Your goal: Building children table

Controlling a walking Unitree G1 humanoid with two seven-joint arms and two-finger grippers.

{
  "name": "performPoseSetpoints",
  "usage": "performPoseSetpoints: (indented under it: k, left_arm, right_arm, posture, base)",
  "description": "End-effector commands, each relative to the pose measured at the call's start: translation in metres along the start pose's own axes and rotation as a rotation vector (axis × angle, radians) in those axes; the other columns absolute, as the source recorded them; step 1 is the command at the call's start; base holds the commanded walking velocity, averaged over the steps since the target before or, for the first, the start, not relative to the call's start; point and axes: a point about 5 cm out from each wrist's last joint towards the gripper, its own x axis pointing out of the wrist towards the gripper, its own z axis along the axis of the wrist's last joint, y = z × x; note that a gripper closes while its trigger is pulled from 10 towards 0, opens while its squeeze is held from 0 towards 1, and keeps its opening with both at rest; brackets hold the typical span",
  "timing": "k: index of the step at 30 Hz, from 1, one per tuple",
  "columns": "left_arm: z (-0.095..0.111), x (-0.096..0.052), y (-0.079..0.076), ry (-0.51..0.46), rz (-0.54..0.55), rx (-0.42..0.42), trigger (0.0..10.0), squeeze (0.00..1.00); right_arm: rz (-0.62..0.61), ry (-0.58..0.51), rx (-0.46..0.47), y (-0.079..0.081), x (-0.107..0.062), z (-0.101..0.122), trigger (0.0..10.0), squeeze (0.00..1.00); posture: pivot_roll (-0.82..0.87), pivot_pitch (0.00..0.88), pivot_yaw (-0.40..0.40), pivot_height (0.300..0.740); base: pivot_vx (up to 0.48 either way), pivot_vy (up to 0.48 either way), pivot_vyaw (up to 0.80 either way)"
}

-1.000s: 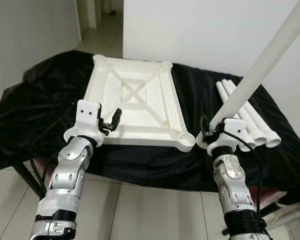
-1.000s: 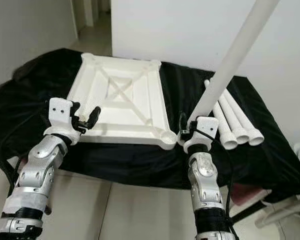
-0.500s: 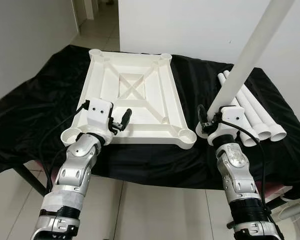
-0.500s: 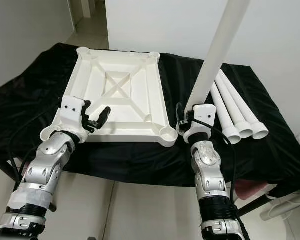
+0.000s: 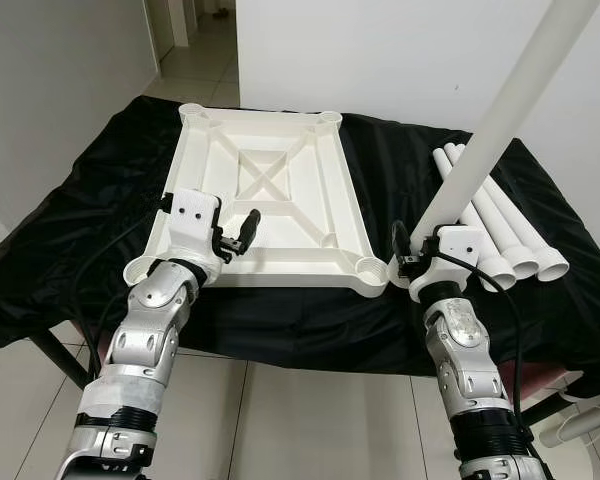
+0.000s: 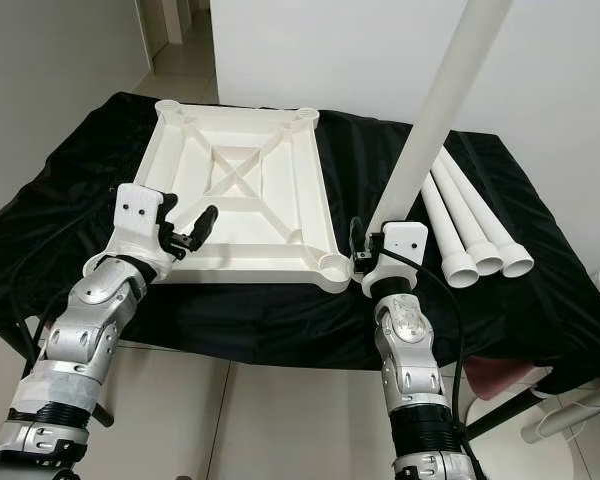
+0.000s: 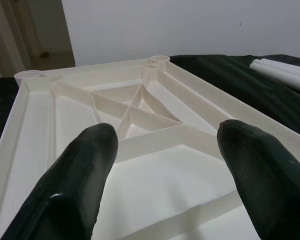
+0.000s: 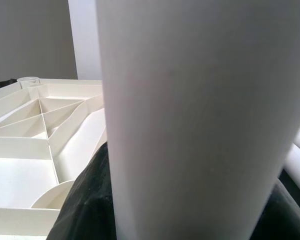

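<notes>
Right pincer (image 5: 412,262) grips leg tube (image 5: 500,120); no writing legible.

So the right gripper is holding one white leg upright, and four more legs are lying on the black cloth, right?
Not four: three legs lie on the black cloth, as the left eye view shows. The right gripper does hold one white leg, tilted near upright.
</notes>
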Motion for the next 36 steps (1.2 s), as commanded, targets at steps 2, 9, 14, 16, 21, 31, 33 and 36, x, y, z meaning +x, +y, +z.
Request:
performPoseSetpoints:
  k: [2, 9, 14, 16, 21, 31, 33, 36]
  left_arm:
    - [-0.008, -0.004, 0.001, 0.028, -0.008, -0.009, 10.0, 0.00]
    - [-0.008, -0.005, 0.003, 0.019, 0.014, -0.018, 10.0, 0.00]
    - [-0.008, -0.006, 0.004, 0.016, 0.035, -0.020, 10.0, 0.00]
    - [-0.009, -0.007, 0.004, 0.014, 0.039, -0.022, 10.0, 0.00]
    - [-0.009, -0.009, 0.004, 0.014, 0.038, -0.025, 10.0, 0.00]
    - [-0.010, -0.013, 0.004, 0.010, 0.036, -0.043, 10.0, 0.00]
    - [-0.010, -0.015, 0.003, 0.008, 0.023, -0.057, 10.0, 0.00]
    - [-0.010, -0.016, 0.001, 0.005, 0.005, -0.071, 10.0, 0.00]
  right_arm:
    - [0.000, -0.009, 0.003, -0.001, 0.003, 0.003, 10.0, 0.00]
    - [0.013, -0.006, -0.003, -0.002, 0.006, 0.004, 10.0, 0.00]
    - [0.028, -0.002, -0.002, 0.000, 0.007, 0.003, 10.0, 0.00]
    - [0.033, -0.001, -0.001, 0.000, 0.007, 0.003, 10.0, 0.00]
    - [0.040, 0.005, -0.002, 0.001, 0.008, 0.002, 10.0, 0.00]
    - [0.053, 0.011, 0.000, 0.003, 0.007, 0.000, 10.0, 0.00]
    - [0.056, 0.014, 0.000, 0.003, 0.006, 0.000, 10.0, 0.00]
    - [0.058, 0.016, -0.001, 0.004, 0.006, -0.001, 10.0, 0.00]
  posture:
    - [0.08, 0.000, -0.060, 0.740]
    - [0.08, 0.000, -0.077, 0.740]
    - [0.09, 0.000, -0.096, 0.740]
    - [0.10, 0.000, -0.101, 0.740]
    - [0.10, 0.000, -0.106, 0.740]
    - [0.10, 0.000, -0.105, 0.740]
    - [0.10, 0.000, -0.103, 0.740]
    - [0.10, 0.000, -0.102, 0.740]
  base:
    - [0.000, 0.000, 0.00]
    - [0.146, 0.000, 0.00]
    - [0.289, 0.000, 0.00]
    - [0.292, 0.000, 0.00]
    - [0.297, 0.000, 0.00]
    - [0.118, 0.000, 0.00]
    - [0.000, 0.000, 0.00]
    - [0.000, 0.000, 0.00]
